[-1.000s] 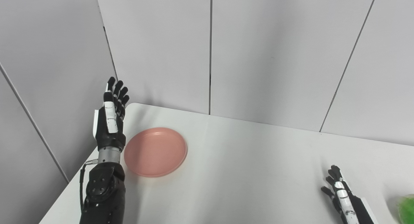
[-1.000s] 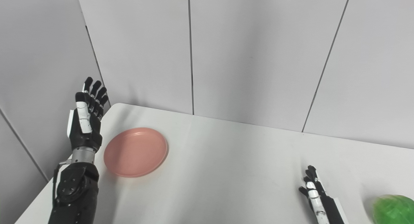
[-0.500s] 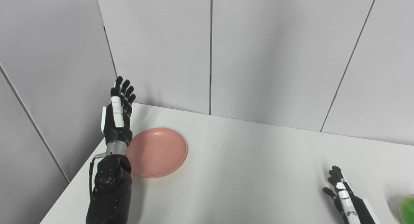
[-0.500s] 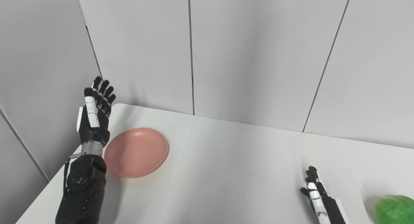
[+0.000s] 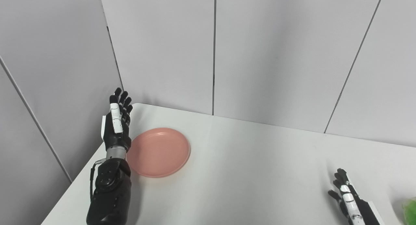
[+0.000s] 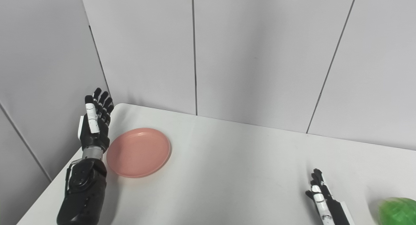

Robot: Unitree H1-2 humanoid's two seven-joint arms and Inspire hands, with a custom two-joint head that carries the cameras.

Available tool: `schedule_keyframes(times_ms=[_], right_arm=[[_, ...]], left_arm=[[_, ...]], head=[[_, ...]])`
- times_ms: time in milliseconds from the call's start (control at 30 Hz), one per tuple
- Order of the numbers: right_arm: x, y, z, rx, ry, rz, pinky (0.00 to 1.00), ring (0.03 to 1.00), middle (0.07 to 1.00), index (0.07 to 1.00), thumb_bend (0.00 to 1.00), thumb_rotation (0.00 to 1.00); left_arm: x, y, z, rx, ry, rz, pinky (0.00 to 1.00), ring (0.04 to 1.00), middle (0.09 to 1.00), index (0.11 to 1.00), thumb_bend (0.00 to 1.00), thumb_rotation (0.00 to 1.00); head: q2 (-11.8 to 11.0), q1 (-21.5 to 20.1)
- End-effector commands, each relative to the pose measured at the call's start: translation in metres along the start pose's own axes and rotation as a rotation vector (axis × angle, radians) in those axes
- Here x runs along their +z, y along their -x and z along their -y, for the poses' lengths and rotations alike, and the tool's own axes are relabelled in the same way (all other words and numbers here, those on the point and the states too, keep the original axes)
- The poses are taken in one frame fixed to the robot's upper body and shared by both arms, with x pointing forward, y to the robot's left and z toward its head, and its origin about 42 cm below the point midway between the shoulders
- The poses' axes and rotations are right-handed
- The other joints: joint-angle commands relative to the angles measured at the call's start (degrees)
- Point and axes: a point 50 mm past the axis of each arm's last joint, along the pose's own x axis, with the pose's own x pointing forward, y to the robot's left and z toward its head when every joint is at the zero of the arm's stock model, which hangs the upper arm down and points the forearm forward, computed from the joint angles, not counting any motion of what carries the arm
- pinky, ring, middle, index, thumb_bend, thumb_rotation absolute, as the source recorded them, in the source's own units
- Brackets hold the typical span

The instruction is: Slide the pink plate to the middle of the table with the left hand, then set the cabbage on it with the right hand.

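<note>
Nearest, cabbage [image 6: 397, 210] sits at front right edge, right hand [image 6: 320, 195] beside it, fingers straight, empty. Farther, left hand [image 5: 116, 126] flat-open, empty, by pink plate [image 5: 158, 152] at table [image 5: 260, 173] far-left corner. Risk: push w/ edge of palm could skid plate off-line

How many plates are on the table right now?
1. The pink plate lies near the table's far left corner, just right of the open left hand. No other plate shows in either view.
</note>
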Motion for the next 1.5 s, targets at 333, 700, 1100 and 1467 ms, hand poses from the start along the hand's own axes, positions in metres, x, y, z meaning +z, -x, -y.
schedule_keyframes(times_ms=[333,700,1100,1467], right_arm=[[0.020,-0.001,0.005,-0.006,-0.020,0.040,1.00,1.000,1.000,1.000,0.16,1.00],[0.022,-0.002,0.007,-0.012,-0.038,0.032,1.00,1.000,1.000,1.000,0.16,1.00],[0.023,-0.003,0.007,-0.006,-0.048,0.040,1.00,1.000,1.000,1.000,0.15,1.00],[0.025,-0.004,0.007,-0.007,-0.056,0.032,1.00,1.000,1.000,1.000,0.12,1.00]], left_arm=[[0.041,-0.020,-0.011,0.050,0.030,0.127,0.98,0.969,0.969,0.959,0.90,0.97],[0.042,-0.021,-0.025,0.094,0.038,0.133,0.99,0.969,0.968,0.958,0.90,0.96],[0.025,-0.024,-0.037,0.127,0.049,0.071,0.97,0.967,0.971,0.961,0.92,0.94],[0.001,-0.025,-0.039,0.147,0.051,-0.015,0.96,0.948,0.953,0.952,0.91,0.93]], head=[[0.8,1.1],[1.2,1.9],[1.3,2.5],[1.3,3.0]])
